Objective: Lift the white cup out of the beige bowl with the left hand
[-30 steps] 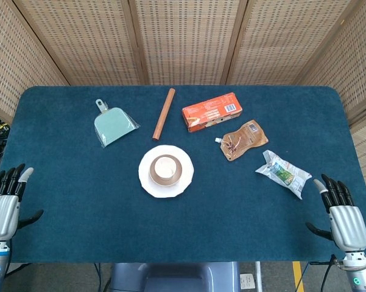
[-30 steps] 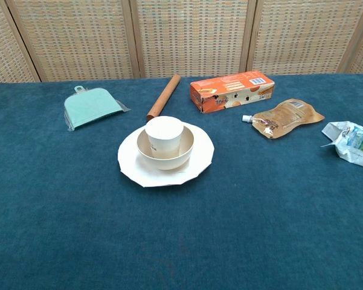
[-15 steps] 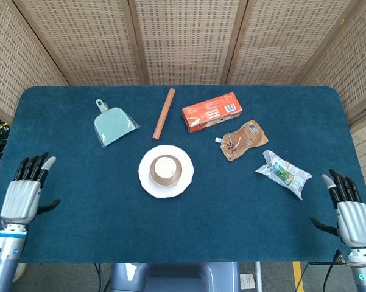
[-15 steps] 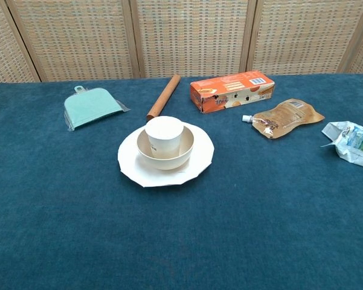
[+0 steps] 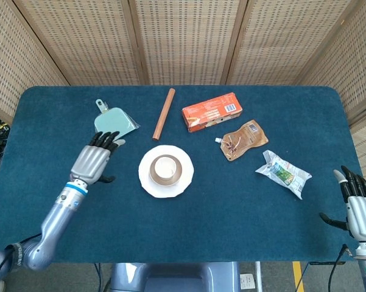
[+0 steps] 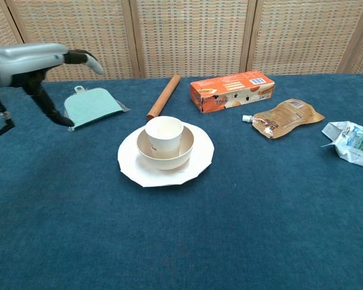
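Observation:
A white cup (image 6: 164, 135) stands upright inside a beige bowl (image 6: 177, 156), which sits on a white plate (image 6: 200, 162) near the table's middle. From above, the cup (image 5: 165, 166) fills most of the bowl (image 5: 153, 174). My left hand (image 5: 96, 160) hovers open above the cloth to the left of the plate, fingers stretched and pointing away from me. It holds nothing, and the chest view shows the left hand (image 6: 33, 61) high at the left edge. My right hand (image 5: 358, 208) stays open at the table's near right corner.
A mint dustpan (image 5: 114, 126) lies just beyond my left hand. A wooden rolling pin (image 5: 164, 113), an orange box (image 5: 212, 111), a brown pouch (image 5: 242, 140) and a crumpled wrapper (image 5: 284, 173) lie behind and right of the plate.
My left hand has swung from the table's left edge inward and forward, toward the plate, and now shows in the chest view. My right hand has drifted slightly up and right.

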Robot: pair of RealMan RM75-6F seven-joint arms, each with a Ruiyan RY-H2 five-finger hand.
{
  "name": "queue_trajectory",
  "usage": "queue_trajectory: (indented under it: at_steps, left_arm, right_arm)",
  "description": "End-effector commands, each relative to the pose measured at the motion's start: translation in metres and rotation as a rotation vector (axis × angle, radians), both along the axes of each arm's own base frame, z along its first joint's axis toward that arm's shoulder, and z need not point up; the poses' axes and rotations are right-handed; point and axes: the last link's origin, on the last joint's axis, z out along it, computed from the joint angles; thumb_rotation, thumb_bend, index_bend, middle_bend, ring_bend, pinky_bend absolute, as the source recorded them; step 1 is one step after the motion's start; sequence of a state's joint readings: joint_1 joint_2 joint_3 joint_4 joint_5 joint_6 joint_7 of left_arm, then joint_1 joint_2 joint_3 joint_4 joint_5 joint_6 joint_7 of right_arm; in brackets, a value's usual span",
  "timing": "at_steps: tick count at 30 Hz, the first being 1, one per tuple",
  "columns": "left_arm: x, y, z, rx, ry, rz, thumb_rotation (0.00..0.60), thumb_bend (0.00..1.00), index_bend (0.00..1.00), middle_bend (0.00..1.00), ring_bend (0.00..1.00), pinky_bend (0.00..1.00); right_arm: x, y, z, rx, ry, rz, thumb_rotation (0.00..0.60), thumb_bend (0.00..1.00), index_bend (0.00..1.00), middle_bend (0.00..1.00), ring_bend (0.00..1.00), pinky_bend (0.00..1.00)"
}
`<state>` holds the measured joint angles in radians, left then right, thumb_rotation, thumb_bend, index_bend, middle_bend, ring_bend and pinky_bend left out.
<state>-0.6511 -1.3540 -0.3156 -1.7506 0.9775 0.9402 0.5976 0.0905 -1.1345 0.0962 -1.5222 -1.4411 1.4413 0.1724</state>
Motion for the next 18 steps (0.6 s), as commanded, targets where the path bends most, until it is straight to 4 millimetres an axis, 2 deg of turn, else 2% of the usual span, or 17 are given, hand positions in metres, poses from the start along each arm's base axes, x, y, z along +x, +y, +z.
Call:
queue_trajectory:
  at_steps: [1, 9, 15, 18]
  left_arm:
    - [0.037, 0.026, -0.034, -0.071, 0.063, -0.048, 0.600, 0.06, 0.18, 0.00, 0.00, 0.00]
    - [0.080, 0.042, -0.090, -0.177, 0.121, -0.080, 0.600, 0.08, 0.20, 0.00, 0.00, 0.00]
    - [0.091, 0.042, -0.104, -0.196, 0.140, -0.089, 0.600, 0.09, 0.21, 0.00, 0.00, 0.00]
    - [0.095, 0.043, -0.108, -0.203, 0.139, -0.089, 0.600, 0.17, 0.26, 0.00, 0.00, 0.00]
  right_arm:
    - [-0.010, -0.006, 0.001, 0.000, -0.010, -0.036, 0.600, 0.13, 0.00, 0.00, 0.00, 0.00]
    - [-0.023, -0.012, 0.013, -0.039, -0.035, -0.081, 0.600, 0.13, 0.00, 0.00, 0.00, 0.00]
    - [-0.027, -0.012, 0.017, -0.053, -0.041, -0.089, 0.600, 0.13, 0.00, 0.00, 0.00, 0.00]
    - [-0.027, -0.012, 0.018, -0.057, -0.043, -0.089, 0.600, 0.13, 0.00, 0.00, 0.00, 0.00]
